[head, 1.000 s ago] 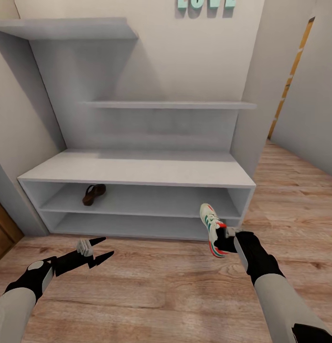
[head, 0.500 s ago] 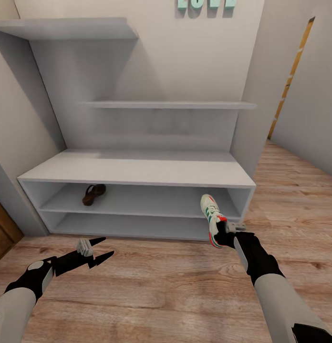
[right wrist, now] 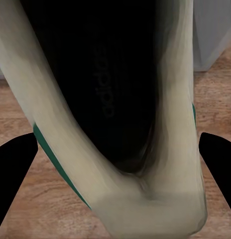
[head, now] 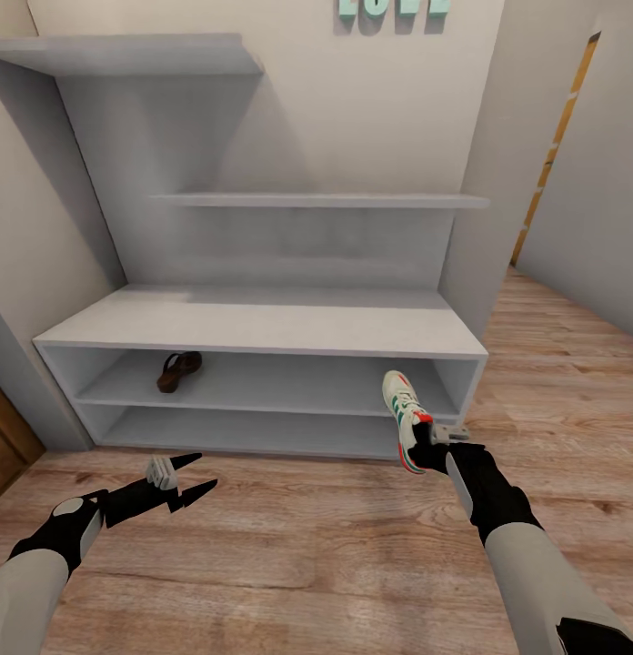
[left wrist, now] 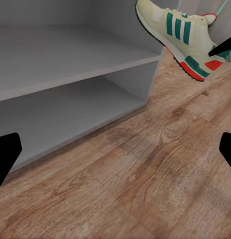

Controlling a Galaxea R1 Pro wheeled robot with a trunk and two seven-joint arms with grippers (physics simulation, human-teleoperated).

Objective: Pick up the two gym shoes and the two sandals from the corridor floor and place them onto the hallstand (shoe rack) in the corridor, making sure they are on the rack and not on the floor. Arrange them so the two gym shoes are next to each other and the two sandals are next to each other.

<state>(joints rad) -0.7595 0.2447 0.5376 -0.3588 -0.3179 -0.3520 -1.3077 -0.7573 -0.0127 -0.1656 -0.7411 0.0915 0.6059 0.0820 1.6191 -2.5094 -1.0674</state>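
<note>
Gym shoe [head: 403, 420] hangs in the air just in front of the hallstand [head: 262, 332], level with the right end of its upper shelf slot, gripped at the heel by the right tool [head: 432, 448], toe pointing up toward the rack. The right wrist view looks into its dark opening, a black finger [right wrist: 13, 172] at each side. One brown sandal [head: 178, 370] lies inside the upper slot, toward its left end. Below, the lower slot appears bare. Over the corridor floor [head: 307, 546], the left tool [head: 191, 475] hovers released, fingers spread, carrying nothing.
</note>
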